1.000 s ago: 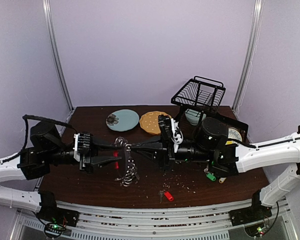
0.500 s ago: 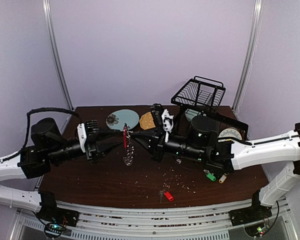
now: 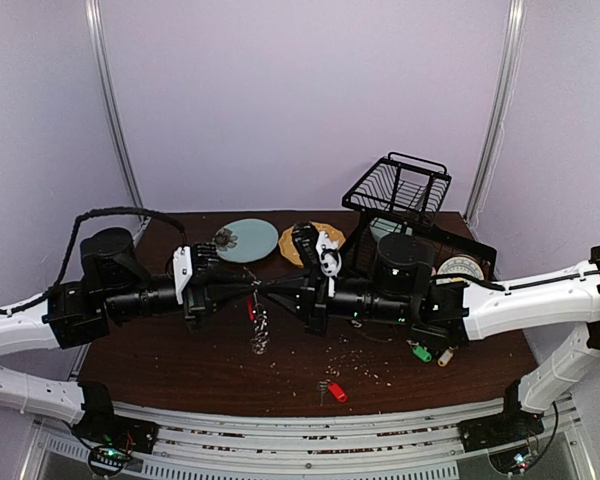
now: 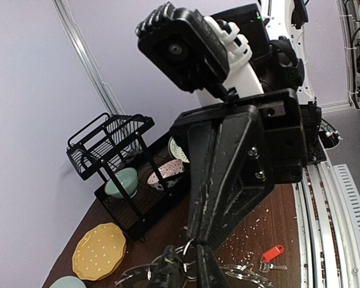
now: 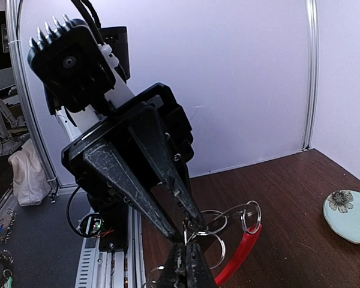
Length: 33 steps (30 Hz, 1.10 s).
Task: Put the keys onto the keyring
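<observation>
Top external view shows the two arms stretched toward each other above the middle of the dark brown desk (image 3: 180,360), their tips meeting nose to nose. Between them the keyring (image 3: 257,318) is lifted off the surface: its red sleeve (image 3: 251,310) sits just below the meeting tips, and a silvery coiled length dangles down toward the desk.

From the right wrist camera, the right pincer (image 5: 185,259) has its fingers pressed together on the wire loops of the keyring, with the red sleeve curving away to the right of it. The left pincer (image 5: 179,229) faces it, its two black fingers narrowed to a small gap around the same loops; whether they actually pinch the metal cannot be told.

Left wrist view shows only the tips of that pincer low in the frame, against the opposing arm.

One key with a red tag (image 3: 335,391) lies alone on the desk near the front edge, well apart from the ring. A bunch with green and yellow tags (image 3: 427,354) rests under the right arm. Behind stand a blue plate (image 3: 246,240), a yellow plate (image 3: 292,252) and a black wire rack (image 3: 397,187).
</observation>
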Tool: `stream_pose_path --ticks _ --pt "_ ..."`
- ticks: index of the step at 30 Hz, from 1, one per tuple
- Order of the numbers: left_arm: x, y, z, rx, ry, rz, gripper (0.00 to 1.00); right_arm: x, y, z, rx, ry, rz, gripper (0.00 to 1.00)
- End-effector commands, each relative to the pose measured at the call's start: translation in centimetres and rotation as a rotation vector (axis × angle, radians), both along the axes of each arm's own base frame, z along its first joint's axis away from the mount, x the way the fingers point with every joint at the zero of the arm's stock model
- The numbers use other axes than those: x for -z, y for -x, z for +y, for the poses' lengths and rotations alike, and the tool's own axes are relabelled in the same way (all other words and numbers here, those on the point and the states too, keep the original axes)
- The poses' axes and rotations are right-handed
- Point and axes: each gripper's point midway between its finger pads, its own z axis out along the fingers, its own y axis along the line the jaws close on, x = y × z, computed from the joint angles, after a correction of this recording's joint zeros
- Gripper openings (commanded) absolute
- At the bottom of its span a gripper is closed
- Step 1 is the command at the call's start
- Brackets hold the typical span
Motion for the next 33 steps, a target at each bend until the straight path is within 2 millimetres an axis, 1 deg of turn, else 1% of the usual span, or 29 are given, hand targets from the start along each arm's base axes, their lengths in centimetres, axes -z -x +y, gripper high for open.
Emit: stream_pose_path --ticks 1,5,7,10,11,15,17,18,20,21,22,23,25,26,28,31,32,33 --pt "-1.2 0.4 -0.2 0.032 0.026 -0.008 0.14 -3.6 1.1 -0.7 -0.034 -0.079 -0.062 0.00" --pt "-0.9 0.2 -0.3 0.025 0.015 -0.001 0.14 -3.7 1.2 -0.8 -0.040 -0.073 -0.073 0.00" --pt "-0.8 0.1 -0.3 0.017 0.014 -0.002 0.13 -3.7 1.4 -0.8 -0.048 -0.071 -0.080 0.00" --pt "-0.8 0.0 -0.3 0.015 0.011 -0.004 0.05 -3.8 1.5 -0.9 -0.051 -0.068 -0.087 0.00" --pt "-0.8 0.1 -0.3 0.020 0.012 -0.007 0.00 -3.7 1.6 -0.9 -0.056 -0.064 -0.087 0.00" --pt "-1.0 0.5 -0.3 0.042 0.022 -0.013 0.00 -3.6 1.9 -0.9 -0.073 -0.051 -0.091 0.00" --pt "-1.1 0.6 -0.2 0.045 0.023 -0.018 0.00 -3.8 2.2 -1.3 -0.097 -0.047 -0.102 0.00" --pt "-1.2 0.7 -0.1 0.045 0.026 -0.024 0.00 -3.7 2.4 -1.6 -0.118 -0.038 -0.110 0.05" --pt "-1.4 1.1 0.0 0.061 0.036 -0.032 0.00 -3.6 2.8 -2.2 -0.166 0.003 -0.134 0.22" --pt "-1.5 1.5 0.0 0.082 0.041 -0.035 0.00 -3.4 3.1 -2.4 -0.194 0.044 -0.168 0.28" --pt "-1.5 2.0 0.0 0.111 0.044 -0.035 0.00 -2.7 3.4 -2.7 -0.228 0.104 -0.201 0.33" --pt "-1.8 3.2 -0.4 0.184 0.061 -0.009 0.00 -1.3 3.8 -3.4 -0.277 0.238 -0.314 0.38" --pt "-1.9 3.5 -0.8 0.213 0.064 0.025 0.00 -3.0 2.7 -3.5 -0.236 0.236 -0.317 0.38" --pt "-1.9 3.3 -1.1 0.213 0.056 0.047 0.00 -4.3 2.0 -3.7 -0.226 0.212 -0.286 0.38" --pt "-1.9 3.7 -1.6 0.249 0.019 0.086 0.00 -6.0 1.8 -4.1 -0.272 0.200 -0.251 0.40" --pt "-1.9 5.0 -2.3 0.347 -0.008 0.169 0.00 -5.8 2.0 -5.3 -0.291 0.274 -0.360 0.42" --pt "-1.8 5.2 -2.4 0.364 -0.012 0.197 0.00 -6.0 1.8 -5.7 -0.263 0.282 -0.395 0.42" --pt "-1.6 5.2 -2.6 0.366 -0.015 0.222 0.00 -6.5 1.5 -6.0 -0.231 0.268 -0.413 0.42"
